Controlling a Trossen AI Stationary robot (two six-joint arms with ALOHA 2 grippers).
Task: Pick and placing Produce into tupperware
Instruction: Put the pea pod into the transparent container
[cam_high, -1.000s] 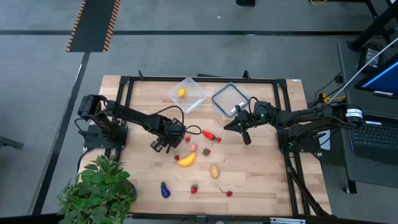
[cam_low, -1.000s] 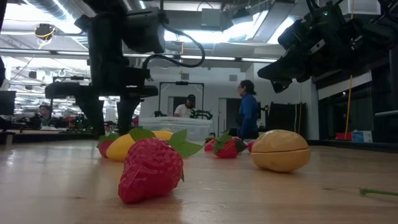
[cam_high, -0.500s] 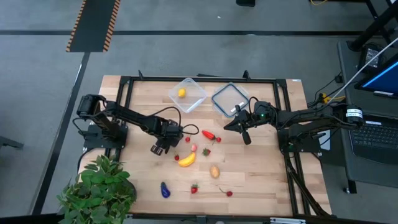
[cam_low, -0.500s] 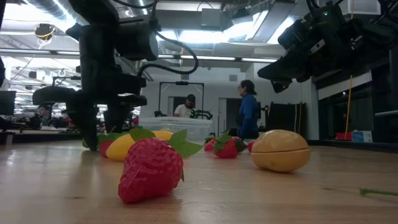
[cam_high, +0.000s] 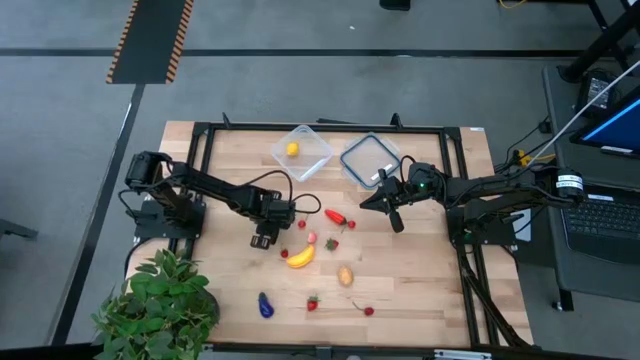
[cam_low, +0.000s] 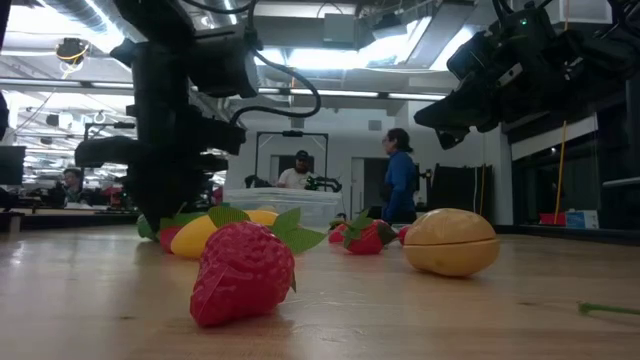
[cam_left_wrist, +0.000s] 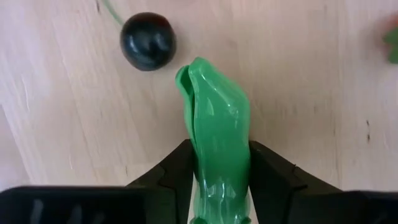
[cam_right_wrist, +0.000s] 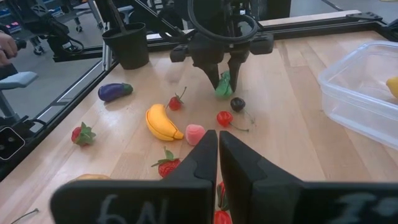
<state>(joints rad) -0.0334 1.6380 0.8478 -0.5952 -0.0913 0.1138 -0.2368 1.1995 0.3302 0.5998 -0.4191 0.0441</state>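
Pale wooden tabletop (cam_high: 420, 270), its planks smooth and lightly grained, carrying the scattered produce. The step in hand is the grasp: the left tool (cam_left_wrist: 219, 163) stands low over the tabletop left of centre, its dark fingers closing on either flank of a glossy green piece (cam_left_wrist: 216, 134), a smooth moulded-plastic pod with a lengthwise seam that looks hard and slippery. The right tool (cam_right_wrist: 218, 163) waits aloft at the right, fingers pressed together and empty. The tupperware (cam_high: 301, 152), a clear thin-walled square tub with rounded corners, sits at the far edge and already holds one yellow piece (cam_high: 292, 149). Next comes, presumably, a straight lift and a carry far-right to the tub. A small dark round berry (cam_left_wrist: 148, 41) lies just beside the pod's tip, apart from it.
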